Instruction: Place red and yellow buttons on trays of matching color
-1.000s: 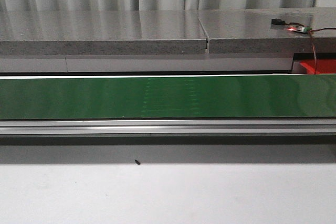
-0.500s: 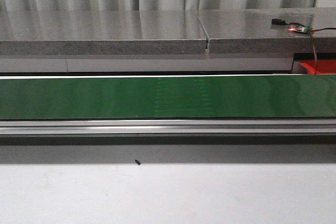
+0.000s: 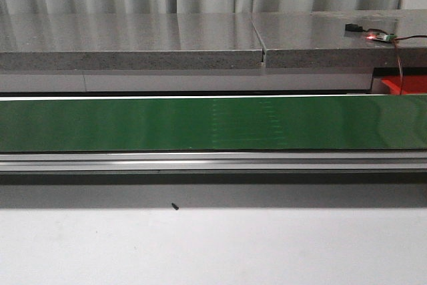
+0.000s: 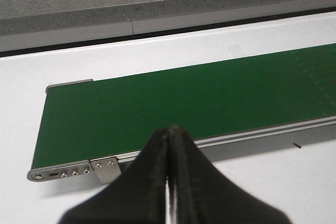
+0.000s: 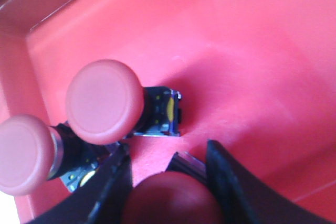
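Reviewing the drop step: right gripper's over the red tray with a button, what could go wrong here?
The right gripper holds a red button close beside two red buttons already lying in the red tray. Lowering could knock them, or the released button could land on them and roll.

This looks like a workshop or test lab. A long green conveyor belt [image 3: 200, 123] with a metal rail [image 3: 213, 161] crosses a white table [image 3: 213, 245]. Behind it, at 12 o'clock, sit grey stone slabs [image 3: 133, 41] (a small wired circuit board [image 3: 377, 35] at 2 o'clock).
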### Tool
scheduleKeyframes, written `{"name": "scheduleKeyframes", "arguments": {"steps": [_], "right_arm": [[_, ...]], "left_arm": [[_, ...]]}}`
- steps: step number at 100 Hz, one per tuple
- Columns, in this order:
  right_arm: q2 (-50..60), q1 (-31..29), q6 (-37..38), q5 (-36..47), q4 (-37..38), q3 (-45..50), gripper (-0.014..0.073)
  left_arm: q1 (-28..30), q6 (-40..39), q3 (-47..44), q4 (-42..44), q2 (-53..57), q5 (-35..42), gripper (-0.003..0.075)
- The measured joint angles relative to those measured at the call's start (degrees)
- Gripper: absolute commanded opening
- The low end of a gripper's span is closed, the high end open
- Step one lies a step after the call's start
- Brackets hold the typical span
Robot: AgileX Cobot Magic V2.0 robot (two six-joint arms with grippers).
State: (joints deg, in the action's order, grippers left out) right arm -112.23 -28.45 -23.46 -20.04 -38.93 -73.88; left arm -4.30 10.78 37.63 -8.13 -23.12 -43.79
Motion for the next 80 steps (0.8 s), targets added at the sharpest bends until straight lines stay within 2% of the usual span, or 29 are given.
{"name": "scheduleKeyframes", "arguments": {"steps": [8, 18, 48, 71, 80], "right_arm": [[0.0, 0.0, 0.12, -0.25, 0.0, 0.0, 0.0435], [0.0, 0.0, 0.12, -0.67, 0.0, 0.0, 0.0517], [0.47, 0.0, 0.12, -1.48, 0.0, -0.03, 0.0519], [4.84, 0.0, 0.12, -1.98, 0.0, -0.03, 0.0519], [7.2, 0.0, -0.63, -2.49, 0.31, -0.03, 0.0484]], "left_arm": [[0.0, 0.0, 0.0, 0.0, 0.0, 0.0, -0.0019], [0.0, 0.0, 0.0, 0.0, 0.0, 0.0, -0.0019], [0.0, 0.0, 0.0, 0.0, 0.0, 0.0, -0.0019], [0.0, 0.0, 0.0, 0.0, 0.0, 0.0, -0.0019], [0.0, 0.0, 0.0, 0.0, 0.0, 0.0, -0.0019]]}}
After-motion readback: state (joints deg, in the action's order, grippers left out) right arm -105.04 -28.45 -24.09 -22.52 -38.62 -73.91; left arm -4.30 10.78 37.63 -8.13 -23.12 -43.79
